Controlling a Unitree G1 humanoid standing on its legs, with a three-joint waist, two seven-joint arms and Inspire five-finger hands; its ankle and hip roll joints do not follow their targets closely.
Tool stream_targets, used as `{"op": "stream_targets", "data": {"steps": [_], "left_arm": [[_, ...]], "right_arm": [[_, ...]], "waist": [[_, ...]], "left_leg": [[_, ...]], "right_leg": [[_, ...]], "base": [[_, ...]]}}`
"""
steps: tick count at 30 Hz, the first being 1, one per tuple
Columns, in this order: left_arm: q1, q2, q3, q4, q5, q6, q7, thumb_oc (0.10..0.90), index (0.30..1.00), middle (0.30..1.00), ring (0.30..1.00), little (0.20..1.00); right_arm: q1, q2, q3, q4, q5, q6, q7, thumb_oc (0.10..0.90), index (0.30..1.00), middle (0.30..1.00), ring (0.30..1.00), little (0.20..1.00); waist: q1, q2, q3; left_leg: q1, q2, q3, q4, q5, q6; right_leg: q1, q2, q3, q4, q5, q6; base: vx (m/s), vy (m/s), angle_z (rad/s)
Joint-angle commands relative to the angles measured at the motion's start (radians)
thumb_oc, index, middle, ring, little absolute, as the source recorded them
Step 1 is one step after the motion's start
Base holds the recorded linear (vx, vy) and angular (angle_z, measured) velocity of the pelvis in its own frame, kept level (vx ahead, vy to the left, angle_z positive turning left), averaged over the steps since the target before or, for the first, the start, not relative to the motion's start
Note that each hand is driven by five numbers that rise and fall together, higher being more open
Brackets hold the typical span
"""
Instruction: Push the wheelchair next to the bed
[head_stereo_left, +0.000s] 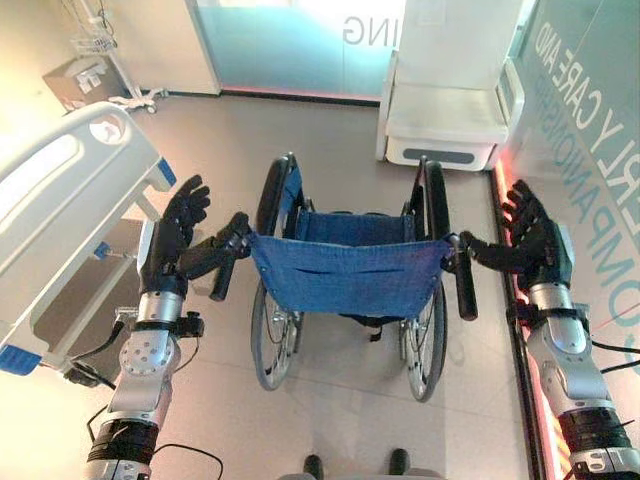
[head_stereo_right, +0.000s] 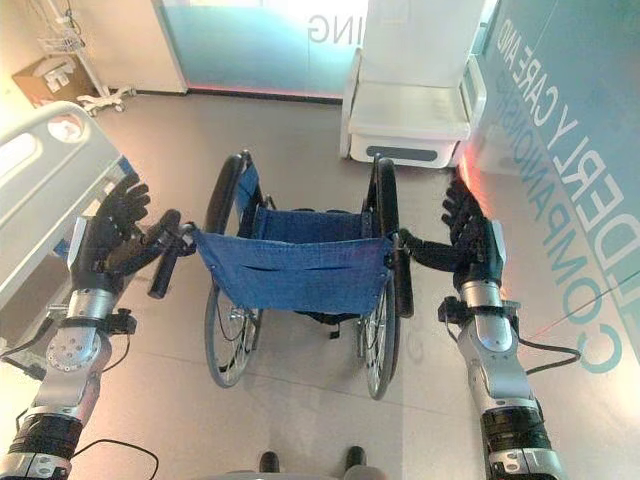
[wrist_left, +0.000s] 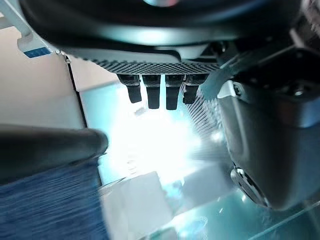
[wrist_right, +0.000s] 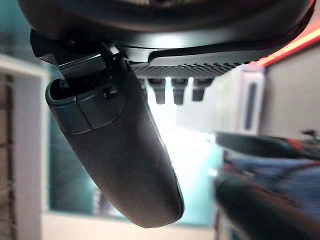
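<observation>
The wheelchair (head_stereo_left: 345, 275) stands in the middle of the floor with its blue cloth back towards me and a black push handle at each side. My left hand (head_stereo_left: 175, 240) is open just outside the left handle (head_stereo_left: 225, 275), fingers straight and spread, thumb reaching towards the handle's upper end. In the left wrist view the handle (wrist_left: 45, 147) lies beside the palm, not clasped. My right hand (head_stereo_left: 535, 240) is open too, outside the right handle (head_stereo_left: 465, 290), with its thumb (wrist_right: 120, 150) stretched towards it. The bed (head_stereo_left: 60, 190), white with blue fittings, is at the left.
A white padded chair (head_stereo_left: 445, 110) stands at the back, just beyond the wheelchair. A glass wall with lettering (head_stereo_left: 600, 160) runs along the right. A cardboard box (head_stereo_left: 80, 80) and a wheeled stand's base (head_stereo_left: 140, 98) are at the back left.
</observation>
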Motion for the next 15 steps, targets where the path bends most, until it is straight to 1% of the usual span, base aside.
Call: {"op": "stream_targets", "data": {"steps": [1, 3, 6, 7, 9, 11, 15], "left_arm": [[-0.039, 0.135, 0.06, -0.046, 0.058, -0.025, -0.033, 0.8, 0.9, 0.9, 0.9, 0.9], [-0.019, 0.164, 0.072, -0.051, 0.079, -0.002, -0.069, 0.8, 0.9, 0.9, 0.9, 0.9], [-0.007, 0.183, 0.074, -0.053, 0.101, 0.012, -0.088, 0.8, 0.9, 0.9, 0.9, 0.9], [0.001, 0.198, 0.076, -0.053, 0.126, 0.026, -0.098, 0.8, 0.9, 0.9, 0.9, 0.9], [0.007, 0.221, 0.074, -0.055, 0.17, 0.036, -0.09, 0.8, 0.9, 0.9, 0.9, 0.9], [0.009, 0.239, 0.074, -0.058, 0.166, 0.047, -0.099, 0.8, 0.9, 0.9, 0.9, 0.9], [0.003, 0.247, 0.065, -0.05, 0.196, 0.07, -0.104, 0.8, 0.9, 0.9, 0.9, 0.9]], "right_arm": [[-0.045, -0.066, -0.02, -0.145, -0.053, -0.048, 0.078, 0.8, 0.9, 0.9, 0.9, 0.9], [-0.027, -0.081, -0.021, -0.163, -0.056, -0.033, 0.097, 0.8, 0.9, 0.9, 0.9, 0.9], [-0.018, -0.092, -0.022, -0.172, -0.067, -0.023, 0.106, 0.8, 0.9, 0.9, 0.9, 0.9], [-0.009, -0.098, -0.022, -0.176, -0.081, -0.018, 0.109, 0.8, 0.9, 0.9, 0.9, 0.9], [-0.005, -0.109, -0.016, -0.181, -0.082, -0.005, 0.114, 0.8, 0.9, 0.9, 0.9, 0.9], [-0.002, -0.117, -0.013, -0.186, -0.091, -0.005, 0.105, 0.8, 0.9, 0.9, 0.9, 0.9], [-0.002, -0.117, -0.004, -0.179, -0.117, 0.012, 0.107, 0.8, 0.9, 0.9, 0.9, 0.9]], "waist": [[0.005, -0.02, -0.058], [0.008, -0.018, -0.056], [0.008, -0.017, -0.055], [0.009, -0.015, -0.054], [0.01, -0.013, -0.052], [0.011, -0.013, -0.05], [0.012, -0.011, -0.047]], "left_leg": [[-0.009, -0.044, -0.011, 0.004, -0.078, 0.033], [-0.011, -0.044, -0.009, 0.006, -0.076, 0.033], [-0.012, -0.044, -0.007, 0.008, -0.075, 0.033], [-0.012, -0.045, -0.007, 0.01, -0.075, 0.034], [-0.013, -0.045, -0.006, 0.011, -0.074, 0.034], [-0.014, -0.046, -0.008, 0.013, -0.073, 0.036], [-0.015, -0.047, -0.008, 0.016, -0.073, 0.037]], "right_leg": [[-0.006, -0.012, 0.017, 0.049, -0.066, 0.022], [-0.008, -0.013, 0.016, 0.052, -0.066, 0.023], [-0.009, -0.013, 0.015, 0.053, -0.065, 0.025], [-0.01, -0.013, 0.015, 0.056, -0.064, 0.027], [-0.012, -0.014, 0.014, 0.059, -0.064, 0.028], [-0.013, -0.014, 0.014, 0.061, -0.063, 0.029], [-0.015, -0.015, 0.014, 0.067, -0.064, 0.032]], "base": [[0.0, 0.0, 0.0], [0.0, 0.0, 0.0], [0.0, 0.0, 0.0], [0.0, 0.0, 0.0], [0.0, 0.0, 0.0], [0.0, 0.0, 0.0], [0.0, 0.0, 0.0]]}}
